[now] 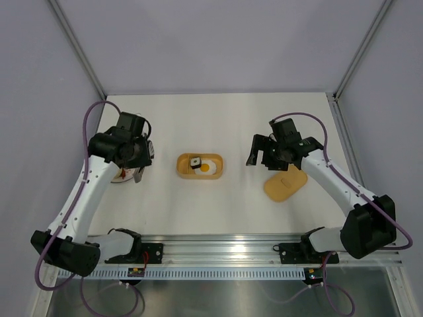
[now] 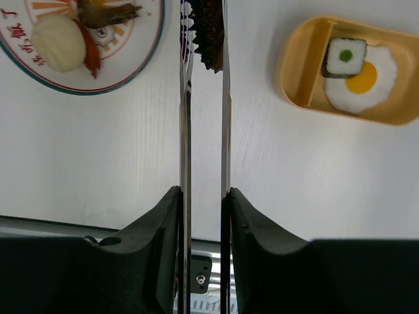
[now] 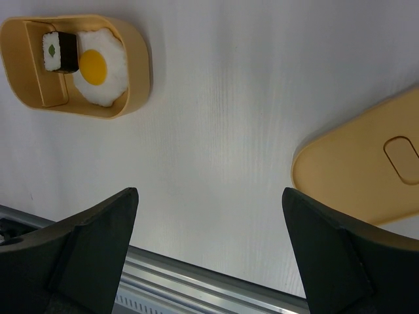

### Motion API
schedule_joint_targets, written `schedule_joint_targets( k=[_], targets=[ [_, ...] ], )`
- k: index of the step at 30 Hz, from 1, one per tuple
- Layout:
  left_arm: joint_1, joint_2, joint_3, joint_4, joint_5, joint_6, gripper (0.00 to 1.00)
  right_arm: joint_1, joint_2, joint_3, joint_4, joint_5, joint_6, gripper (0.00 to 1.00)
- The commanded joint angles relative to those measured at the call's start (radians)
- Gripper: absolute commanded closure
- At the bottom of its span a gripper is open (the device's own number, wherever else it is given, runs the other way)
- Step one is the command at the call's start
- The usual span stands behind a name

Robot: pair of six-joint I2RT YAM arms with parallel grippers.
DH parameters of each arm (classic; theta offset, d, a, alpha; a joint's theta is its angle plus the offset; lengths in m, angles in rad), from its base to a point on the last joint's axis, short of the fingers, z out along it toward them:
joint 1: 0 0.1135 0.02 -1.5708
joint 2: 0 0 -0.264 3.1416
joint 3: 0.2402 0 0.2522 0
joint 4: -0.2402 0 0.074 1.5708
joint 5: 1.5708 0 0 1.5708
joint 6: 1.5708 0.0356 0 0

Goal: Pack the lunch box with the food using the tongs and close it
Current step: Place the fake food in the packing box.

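Beside the plate (image 2: pixel 141 49) | your left tool (image 2: pixel 203 196) grips the tongs (image 2: pixel 185 131), dark piece (image 2: pixel 208 33) at their tips | lunch box (image 2: pixel 289 69) open | next: carry across, release | right tool (image 3: pixel 209 196) wide

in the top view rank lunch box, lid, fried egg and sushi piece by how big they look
1. lunch box and lid: about alike, not ranked
2. fried egg
3. sushi piece
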Motion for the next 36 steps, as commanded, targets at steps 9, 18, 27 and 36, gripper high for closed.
schedule_joint_targets(
  k=[9,18,27,36],
  targets=[
    [-0.193,0.015,-0.062,0.089,0.181,-0.013,1.00,-0.003,-0.099,0.015,-0.056,0.062,0.032,0.00],
    [-0.193,0.093,-0.055,0.174,0.189,0.019,1.00,-0.003,-0.128,0.027,-0.088,0.085,0.057,0.01],
    [-0.193,0.176,-0.036,0.194,0.181,0.042,1.00,-0.003,-0.143,0.030,-0.108,0.105,0.067,0.01],
    [-0.193,0.217,-0.004,0.181,0.159,0.058,0.87,-0.003,-0.159,0.012,-0.105,0.111,0.081,0.01]
  ],
)
